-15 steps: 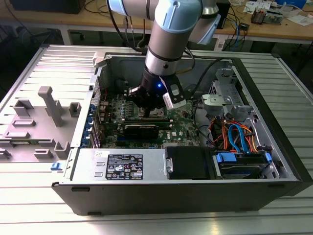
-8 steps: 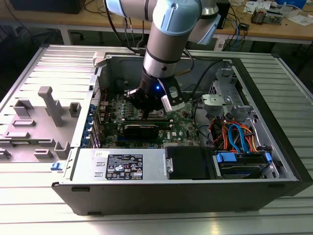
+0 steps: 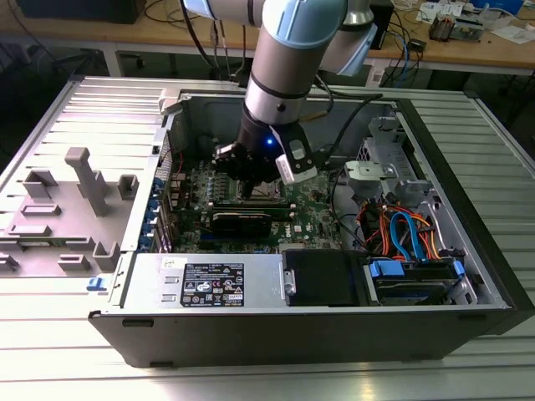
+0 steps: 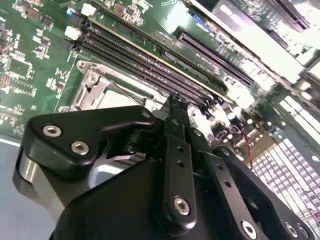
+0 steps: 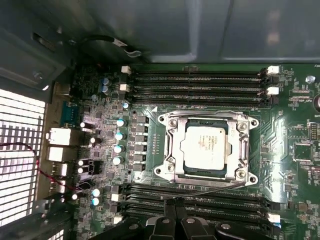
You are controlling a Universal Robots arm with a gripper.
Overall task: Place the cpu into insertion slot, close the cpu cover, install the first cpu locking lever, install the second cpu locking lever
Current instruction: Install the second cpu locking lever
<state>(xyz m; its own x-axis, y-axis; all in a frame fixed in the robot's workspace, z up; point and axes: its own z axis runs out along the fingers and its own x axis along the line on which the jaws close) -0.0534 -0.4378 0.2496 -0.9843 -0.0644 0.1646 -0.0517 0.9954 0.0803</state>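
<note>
Looks like a robotics lab or electronics workshop: long wooden workbench [image 3: 468, 50] strewn with cables and circuit boards, ribbed aluminium table [image 3: 485, 368] holding an opened black desktop computer case [image 3: 318, 326].

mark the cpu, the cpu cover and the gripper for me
cpu [image 5: 206, 146], first wrist view, middle of its silver-grey top.
cpu cover [image 5: 172, 145], first wrist view, on the metal frame's side bar beside the chip.
gripper [image 5: 175, 206], first wrist view, at the fingertips near the thin lever wire.
</note>
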